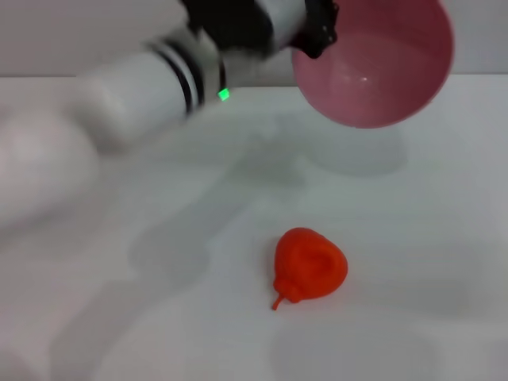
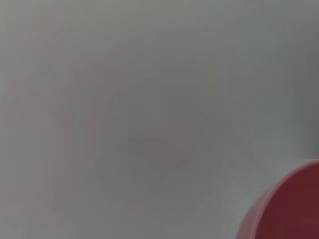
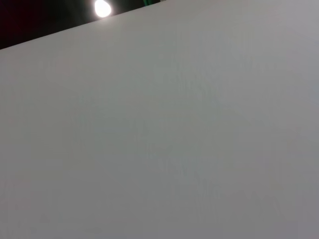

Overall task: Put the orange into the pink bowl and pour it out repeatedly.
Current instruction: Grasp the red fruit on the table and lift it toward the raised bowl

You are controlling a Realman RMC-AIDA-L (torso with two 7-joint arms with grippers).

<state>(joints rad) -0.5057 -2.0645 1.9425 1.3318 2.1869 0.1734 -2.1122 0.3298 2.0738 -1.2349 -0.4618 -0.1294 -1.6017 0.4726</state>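
Head view: left gripper (image 1: pixel 317 36) holds pink bowl (image 1: pixel 377 71) above orange (image 1: pixel 311 266).

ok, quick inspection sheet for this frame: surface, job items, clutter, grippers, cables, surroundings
Surface: white table, plain, shadows only.
Orange: orange lying on the table, out of the bowl.
Bowl: pink bowl held up off the table and tipped, its inside facing the camera, nothing in it; its rim also shows in the left wrist view.
Clutter: nothing seen.
Grippers: left gripper at the bowl's rim, lifting it; right gripper not in view.
Cables: nothing seen.
Surroundings: lamp beyond the table edge, dark background.
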